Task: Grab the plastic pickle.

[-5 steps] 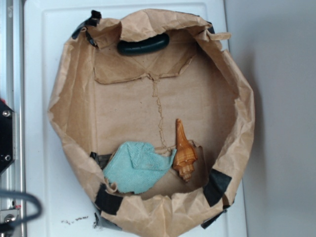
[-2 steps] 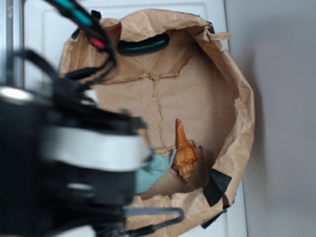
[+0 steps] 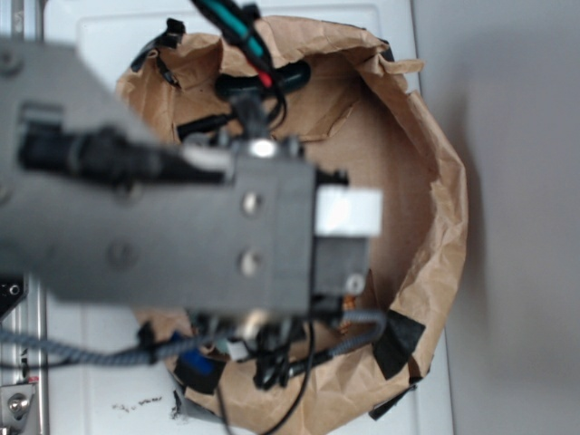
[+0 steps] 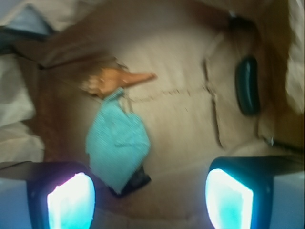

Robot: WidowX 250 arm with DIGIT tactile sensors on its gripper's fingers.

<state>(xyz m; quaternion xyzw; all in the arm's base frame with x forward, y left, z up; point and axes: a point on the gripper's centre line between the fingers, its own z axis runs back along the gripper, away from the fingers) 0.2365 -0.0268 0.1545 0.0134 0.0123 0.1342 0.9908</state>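
The plastic pickle (image 4: 248, 86) is dark green and glossy and lies against the paper wall at the right of the wrist view, far ahead of the right finger. My gripper (image 4: 150, 200) is open, and brown paper floor, the tip of the teal cloth and a bit of dark tape lie between its two glowing pads. It hangs above the bag's floor, apart from everything. In the exterior view my arm (image 3: 227, 236) fills the middle of the picture and hides the jaws. The plastic pickle (image 3: 294, 74) shows partly at the bag's top rim, behind cables.
A light teal cloth (image 4: 116, 143) lies just ahead of the left finger, and an orange-brown shell (image 4: 112, 81) lies beyond it. Everything sits in a crumpled brown paper bag (image 3: 435, 181) taped with black tape (image 3: 399, 340) on a white tray (image 3: 100, 36).
My arm has swung in from the left over the bag. It now covers the cloth and most of the shell. The pickle, shell and cloth have not moved.
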